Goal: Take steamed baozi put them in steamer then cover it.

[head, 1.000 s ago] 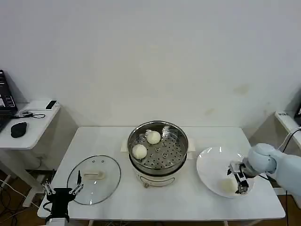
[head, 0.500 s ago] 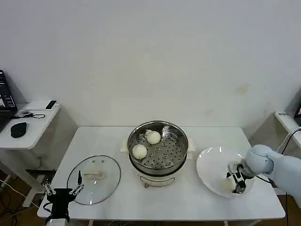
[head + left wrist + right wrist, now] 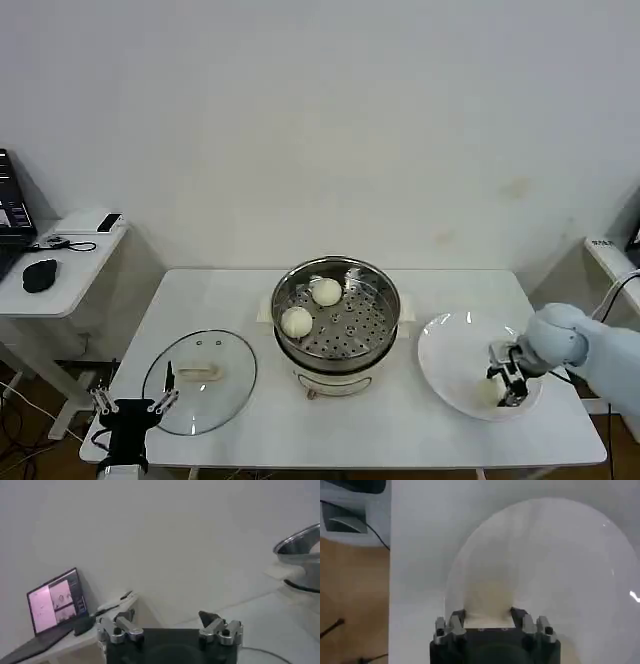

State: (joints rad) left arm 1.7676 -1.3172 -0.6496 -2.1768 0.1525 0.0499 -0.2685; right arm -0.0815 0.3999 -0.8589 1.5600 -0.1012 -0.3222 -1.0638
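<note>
While two steamed baozi [image 3: 326, 291] sit on the perforated tray of the uncovered steamer [image 3: 336, 312] at the middle of the white surface [image 3: 400, 425], the right pincer [image 3: 503, 390] is down over the white plate [image 3: 450, 358] at 3 o'clock of the steamer, its fingers [image 3: 518, 616] closed around a third baozi [image 3: 488, 600] at the plate's front side. At 9 o'clock of the steamer the cover [image 3: 200, 381] lies flat on the surface, and the left pincer [image 3: 133, 404] waits spread wide at the cover's 7 o'clock edge, holding nothing.
</note>
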